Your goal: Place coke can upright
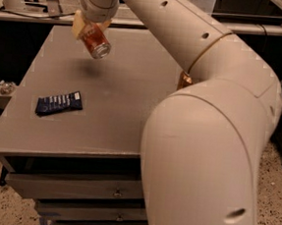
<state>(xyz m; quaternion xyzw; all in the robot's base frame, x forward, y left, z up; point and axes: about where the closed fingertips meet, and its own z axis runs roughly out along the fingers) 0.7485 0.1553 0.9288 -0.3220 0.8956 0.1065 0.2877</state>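
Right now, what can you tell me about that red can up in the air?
The coke can is small, red-orange metal with a silver end. It hangs tilted, that end pointing down toward the camera, clamped in the robot's hand above the far side of the table, touching nothing else.

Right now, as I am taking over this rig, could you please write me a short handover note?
Gripper: over the far left part of the table, off the surface, shut on the coke can.
Coke can: held in the air, tilted, with one silver end pointing down towards the camera. Its shadow falls on the tabletop below.
Also there: a dark blue snack packet lies flat near the left front edge, well apart from the can.
Done: the can is grasped and held above the table.
Left: turn it upright, set it on the table, and release.
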